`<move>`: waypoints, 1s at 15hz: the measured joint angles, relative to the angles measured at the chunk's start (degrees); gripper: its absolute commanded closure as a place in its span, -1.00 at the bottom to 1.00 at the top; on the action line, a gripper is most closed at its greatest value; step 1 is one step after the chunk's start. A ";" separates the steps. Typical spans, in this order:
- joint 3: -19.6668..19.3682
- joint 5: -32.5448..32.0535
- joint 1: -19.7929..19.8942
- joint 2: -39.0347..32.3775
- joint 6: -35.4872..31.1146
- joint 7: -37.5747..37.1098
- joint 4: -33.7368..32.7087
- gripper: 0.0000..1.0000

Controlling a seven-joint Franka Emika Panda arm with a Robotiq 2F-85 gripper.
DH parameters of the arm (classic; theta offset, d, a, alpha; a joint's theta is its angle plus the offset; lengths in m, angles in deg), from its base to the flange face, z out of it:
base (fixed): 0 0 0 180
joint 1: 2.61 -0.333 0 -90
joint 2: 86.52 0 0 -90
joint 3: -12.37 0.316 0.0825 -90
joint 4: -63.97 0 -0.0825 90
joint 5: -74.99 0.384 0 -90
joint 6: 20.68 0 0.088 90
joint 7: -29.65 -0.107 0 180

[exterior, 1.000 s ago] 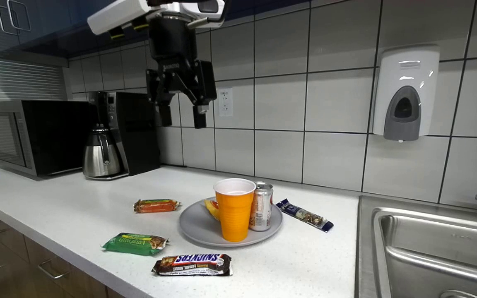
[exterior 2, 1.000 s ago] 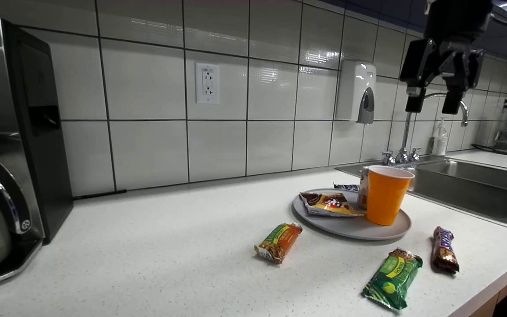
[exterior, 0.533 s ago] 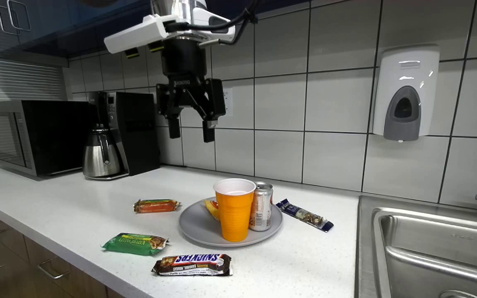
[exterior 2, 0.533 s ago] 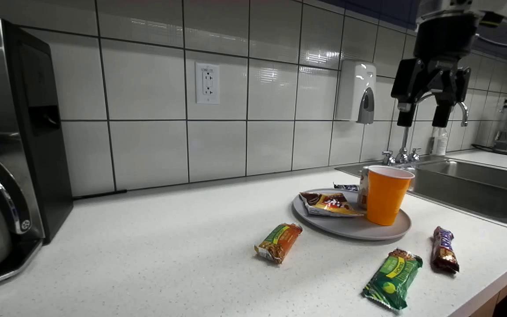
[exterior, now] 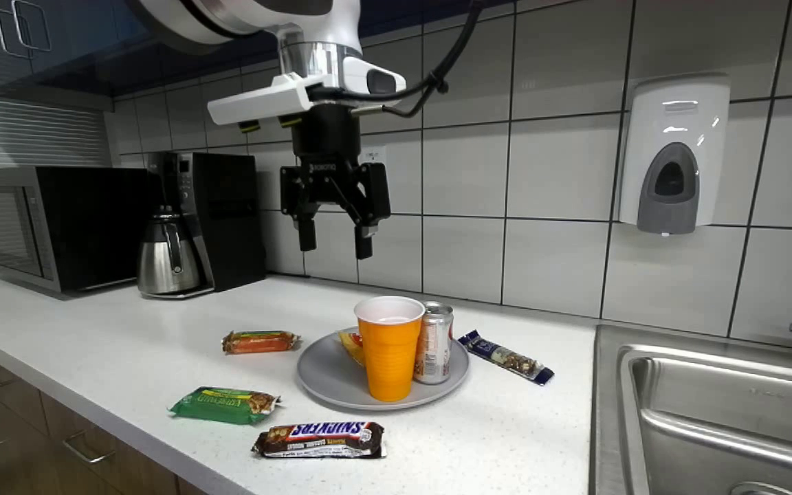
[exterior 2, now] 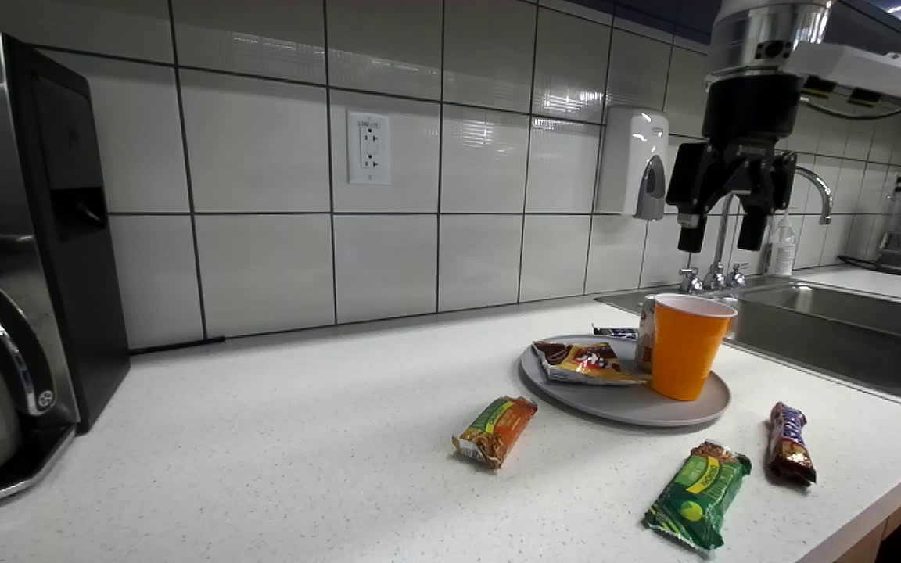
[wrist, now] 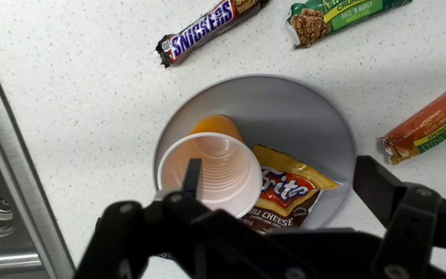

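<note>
My gripper (exterior: 335, 242) hangs above the counter, pointing down, its jaws wide apart and holding nothing. Below it a grey plate (exterior: 320, 381) carries an upright orange cup (exterior: 389, 357), a silver can (exterior: 435, 350) and a Fritos bag (exterior 2: 587, 363). In the wrist view one finger overlaps the white mouth of the cup (wrist: 238, 186), and the bag (wrist: 285, 190) shows between the fingers; the can is hidden there. Around the plate lie an orange-wrapped bar (exterior: 260, 342), a green-wrapped bar (exterior: 224, 405), a Snickers bar (exterior: 320, 440) and a dark blue bar (exterior: 506, 356).
A steel sink (exterior: 609, 412) adjoins the counter, with a faucet (exterior 2: 810, 184) behind it. On the tiled wall hangs a soap dispenser (exterior: 674, 151). A coffee maker (exterior: 227, 220) with a steel carafe (exterior: 168, 258) stands beside a microwave (exterior: 93, 227).
My gripper has descended steadily toward the plate and shifted sideways, with its jaws staying wide. The cup, plate, can and snacks have kept their places.
</note>
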 measured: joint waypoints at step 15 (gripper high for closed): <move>0.16 -0.03 0.00 -15.39 -3.37 0.00 -7.36 -1.00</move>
